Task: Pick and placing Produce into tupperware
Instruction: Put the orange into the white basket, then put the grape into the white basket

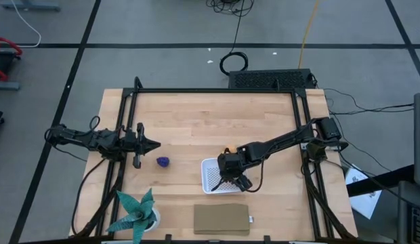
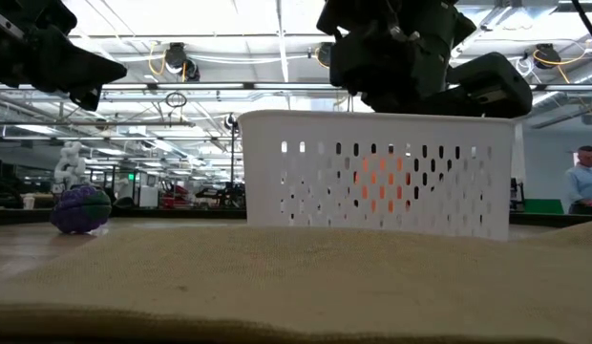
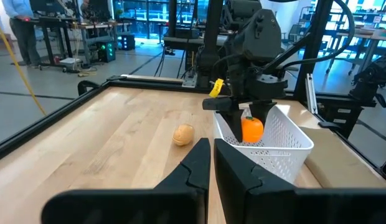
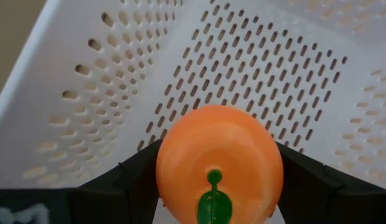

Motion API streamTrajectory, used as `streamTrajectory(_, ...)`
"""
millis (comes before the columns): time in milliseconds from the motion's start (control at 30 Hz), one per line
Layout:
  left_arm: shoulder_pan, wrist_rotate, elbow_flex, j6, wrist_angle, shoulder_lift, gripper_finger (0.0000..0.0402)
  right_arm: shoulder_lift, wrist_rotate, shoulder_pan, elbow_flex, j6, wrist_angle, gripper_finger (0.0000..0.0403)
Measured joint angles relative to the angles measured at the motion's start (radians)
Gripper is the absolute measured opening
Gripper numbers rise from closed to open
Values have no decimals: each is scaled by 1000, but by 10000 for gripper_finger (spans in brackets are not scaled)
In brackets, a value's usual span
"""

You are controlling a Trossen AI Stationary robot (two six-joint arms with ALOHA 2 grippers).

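The right gripper (image 3: 252, 118) hangs just over the white basket (image 1: 211, 177), clamped on the orange fruit (image 4: 219, 163), which is not yet let go. Nothing else seems to lie in the basket. The purple piece (image 1: 162, 161) and the tan piece (image 3: 183, 134) wait on the table beside the basket. The left gripper (image 1: 150, 144), closed and empty, idles near the purple piece.

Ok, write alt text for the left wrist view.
The right gripper holds the orange produce piece over the white tupperware. A tan piece lies on the wooden table beside it.
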State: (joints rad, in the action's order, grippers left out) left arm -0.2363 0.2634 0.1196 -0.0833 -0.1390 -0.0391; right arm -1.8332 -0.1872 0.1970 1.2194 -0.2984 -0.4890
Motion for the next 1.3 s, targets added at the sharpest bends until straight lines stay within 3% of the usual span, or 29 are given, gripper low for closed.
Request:
streamTrajectory(333, 0, 0, 0, 0, 1, 0, 26, 0, -1, 1, 0, 18, -9, 250)
streamTrajectory(633, 0, 0, 0, 0, 1, 0, 26, 1, -7, 1, 0, 62, -10, 297)
streamTrajectory(900, 0, 0, 0, 0, -2, 0, 26, 166, 0, 1, -1, 86, -42, 288)
streamTrajectory(1100, 0, 0, 0, -10, -5, 0, 26, 366, 0, -25, -22, 125, -95, 246)
streamTrajectory(1300, 0, 0, 0, -41, -59, 0, 26, 589, 0, -26, -229, 210, 29, 122)
